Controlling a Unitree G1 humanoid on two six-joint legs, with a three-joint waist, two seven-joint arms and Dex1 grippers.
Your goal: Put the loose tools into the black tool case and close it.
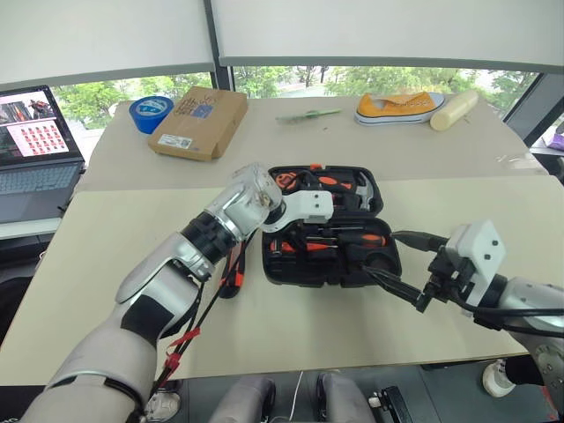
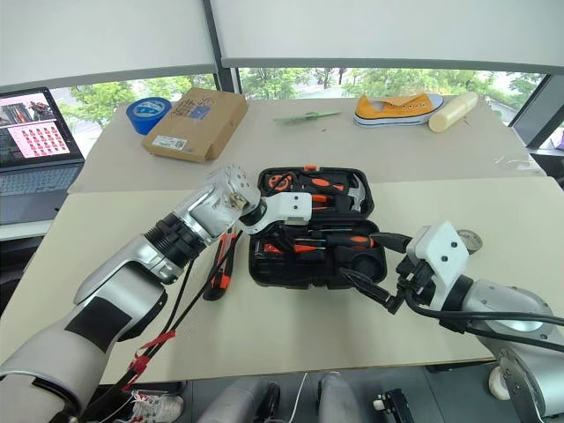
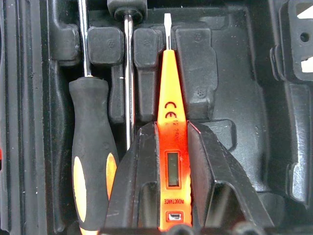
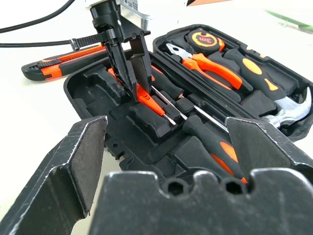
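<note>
The black tool case (image 1: 393, 256) lies open in the middle of the table. My left gripper (image 4: 132, 73) is shut on the small orange tester screwdriver (image 3: 172, 112), holding it tip-forward just over a recess in the case's near half. Beside it in the case lie a black-and-orange-handled screwdriver (image 3: 93, 147) and a thin screwdriver shaft (image 3: 128, 73). The orange-and-black utility knife (image 1: 236, 269) rests on the table just left of the case. My right gripper (image 1: 397, 263) stands open with nothing between its fingers, off the case's front right corner.
The case's far half holds pliers (image 4: 208, 66), a tape measure (image 4: 203, 39) and a hammer (image 4: 288, 110). At the table's back are a cardboard box (image 1: 198, 121), a blue tape roll (image 1: 150, 112), a yellow shoe (image 1: 398, 107) and a cream cylinder (image 1: 454, 109). A laptop (image 1: 35, 150) stands far left.
</note>
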